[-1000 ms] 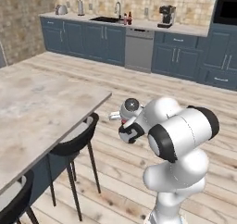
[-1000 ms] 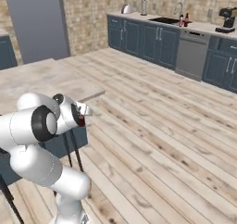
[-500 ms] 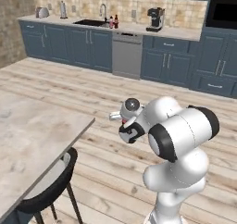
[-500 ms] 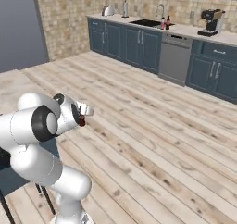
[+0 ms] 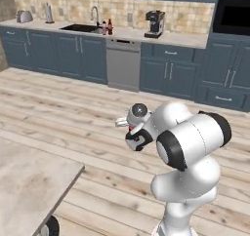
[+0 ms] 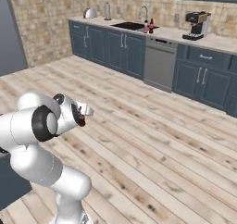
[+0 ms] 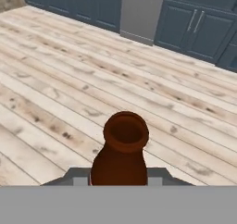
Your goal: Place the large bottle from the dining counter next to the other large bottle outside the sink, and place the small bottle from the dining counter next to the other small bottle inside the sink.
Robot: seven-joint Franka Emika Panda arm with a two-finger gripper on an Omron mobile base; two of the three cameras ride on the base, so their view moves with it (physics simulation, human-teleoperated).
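My gripper is shut on a dark reddish-brown bottle, which looks like the small bottle, seen from its cap end over the wooden floor. The same bottle shows as a dark red spot at the hand, close to the arm's body. A corner of the dining counter lies at the lower left. Far off, the black sink sits in the wall counter. Just right of it stand a pale bottle and a dark bottle.
Blue cabinets line the far wall, with a steel dishwasher and a coffee machine on the counter. A toaster stands at the far left. Open wooden floor lies between me and the cabinets. A black stool peeks out under the dining counter.
The whole picture has shifted as the base moved: the dining counter slid toward the lower left and the wall counter swung to face the cameras. The gripper keeps its hold on the bottle.
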